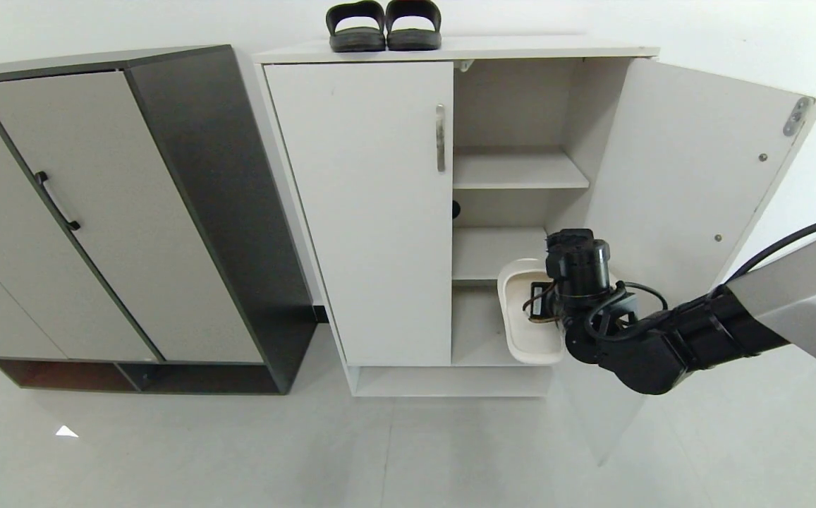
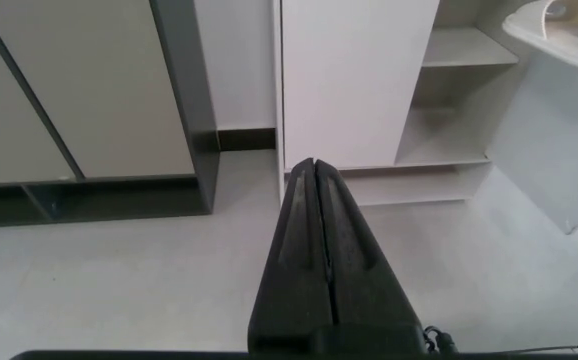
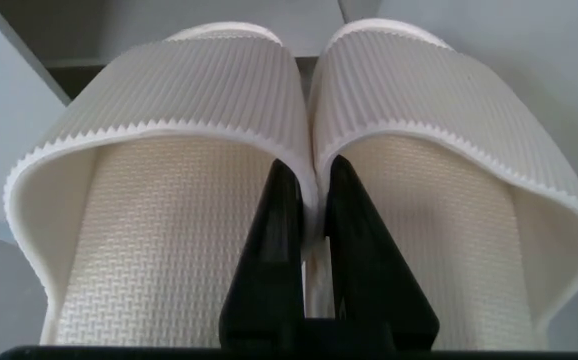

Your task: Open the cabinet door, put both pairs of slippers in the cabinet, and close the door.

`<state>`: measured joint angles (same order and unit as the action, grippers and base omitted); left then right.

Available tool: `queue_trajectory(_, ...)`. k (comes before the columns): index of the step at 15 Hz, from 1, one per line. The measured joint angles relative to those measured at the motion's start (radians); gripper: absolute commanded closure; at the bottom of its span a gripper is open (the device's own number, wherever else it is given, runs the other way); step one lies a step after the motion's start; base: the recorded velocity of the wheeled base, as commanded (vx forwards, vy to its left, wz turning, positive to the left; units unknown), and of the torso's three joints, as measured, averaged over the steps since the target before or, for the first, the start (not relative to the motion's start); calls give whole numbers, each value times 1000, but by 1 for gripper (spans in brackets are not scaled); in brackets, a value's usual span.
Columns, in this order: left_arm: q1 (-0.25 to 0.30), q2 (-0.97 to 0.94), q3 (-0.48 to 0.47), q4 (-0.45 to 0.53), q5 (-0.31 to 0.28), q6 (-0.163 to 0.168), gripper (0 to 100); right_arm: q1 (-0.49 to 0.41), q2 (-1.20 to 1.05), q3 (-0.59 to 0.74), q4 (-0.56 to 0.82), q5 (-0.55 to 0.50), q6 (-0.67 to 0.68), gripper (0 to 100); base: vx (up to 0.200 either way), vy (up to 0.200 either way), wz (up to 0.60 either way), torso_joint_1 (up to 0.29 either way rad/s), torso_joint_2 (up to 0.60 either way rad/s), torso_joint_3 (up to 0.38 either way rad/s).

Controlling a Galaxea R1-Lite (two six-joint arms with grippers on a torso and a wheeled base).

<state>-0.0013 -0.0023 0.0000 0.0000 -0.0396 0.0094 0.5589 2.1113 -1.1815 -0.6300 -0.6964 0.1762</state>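
At open door of white cabinet [image 1: 365,212], by lower shelf: right gripper [image 3: 309,215] fingers [image 3: 277,250] nearly closed, pinching adjoining inner edges of white slippers [image 3: 169,200]; wrist partly hides pair from head view. Left gripper [image 2: 316,210] fingers pressed together, empty, above floor. Black slippers [image 1: 384,26] on cabinet top.

The white two-door cabinet [image 1: 450,51] has its right door [image 1: 683,183] swung wide, leaving the right half open to the front. The closed left door [image 1: 365,212] blocks the other half. Two white shelves [image 1: 517,169] split the opening into three bays. The pair of cream ribbed slippers [image 1: 527,317], pinched in the right pincer [image 3: 311,180], sits across the mouth of the lowest bay, by the middle shelf's edge. The open door stands close beside that arm. A pair of black slippers [image 1: 384,27] takes up part of the cabinet's top. The left pincer [image 2: 314,165], closed, hangs over bare grey floor [image 2: 119,280].
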Motion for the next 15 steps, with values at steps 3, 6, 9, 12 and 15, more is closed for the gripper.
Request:
queue_trajectory(3, 0, 0, 0, 0, 2, -4, 100, -3, -7, 1, -7, 15, 3, 100, 0, 0, 0, 0, 0, 0)
queue_trajectory(6, 0, 0, 0, 0, 14, -11, 100, 32, -36, 56, -85, 208, 7, 100, 0, 0, 0, 0, 0, 0)
queue_trajectory(9, 0, 0, 0, 0, 16, -14, 100, 82, -55, 91, -95, 216, 3, 100, 0, -67, 0, -2, 1, 1)
queue_trajectory(12, -1, 0, 0, 0, 16, -14, 100, 114, -54, 76, -71, 132, 4, 100, 0, -200, 0, 1, 2, 4)
queue_trajectory(15, 0, 0, 0, 0, 15, -14, 100, 124, -43, 67, -70, 117, 8, 100, 0, -200, 0, 2, 2, 2)
